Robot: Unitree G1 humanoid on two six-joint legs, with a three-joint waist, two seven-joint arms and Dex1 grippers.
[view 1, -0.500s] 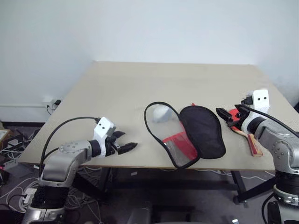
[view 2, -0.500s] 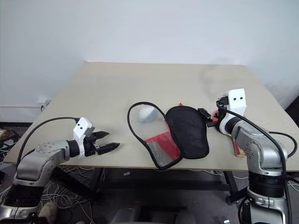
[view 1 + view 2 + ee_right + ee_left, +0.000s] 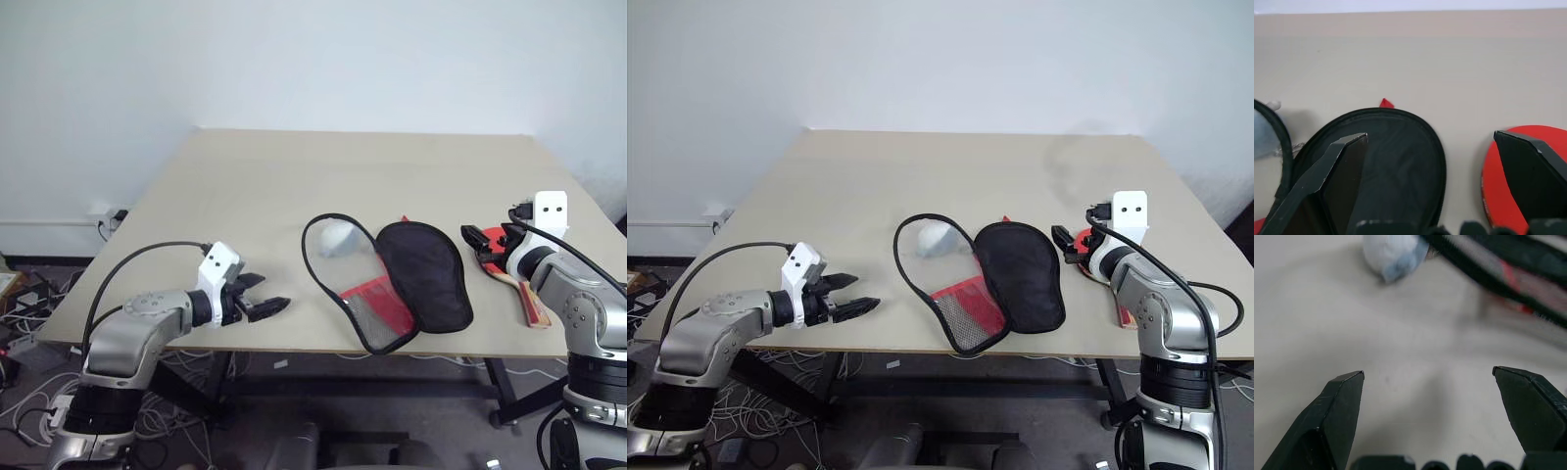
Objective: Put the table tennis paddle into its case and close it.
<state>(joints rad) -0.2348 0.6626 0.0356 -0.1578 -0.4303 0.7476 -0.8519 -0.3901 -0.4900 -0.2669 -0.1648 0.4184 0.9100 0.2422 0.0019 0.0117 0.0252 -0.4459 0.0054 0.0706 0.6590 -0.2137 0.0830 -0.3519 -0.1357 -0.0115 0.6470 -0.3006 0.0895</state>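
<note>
The case (image 3: 423, 274) lies open in the middle of the table, its black lining up, with a mesh half (image 3: 351, 284) ringed in black folded out to the left. The table tennis paddle (image 3: 530, 299) rests at the right, tan handle toward the front edge; its red face (image 3: 1503, 181) is partly hidden by my right gripper (image 3: 477, 240). That gripper is open and hovers over the gap between the case's black lining (image 3: 1386, 161) and the paddle. My left gripper (image 3: 257, 299) is open with nothing in it near the front left edge, pointing toward the case.
A small white and pale blue plush toy sits behind the mesh half, and shows as a plush ahead of the left fingers. The beige table (image 3: 294, 176) is bare at the back. Cables hang below the left edge.
My right hand has shifted slightly to the right, closer over the paddle. The left gripper has barely moved.
</note>
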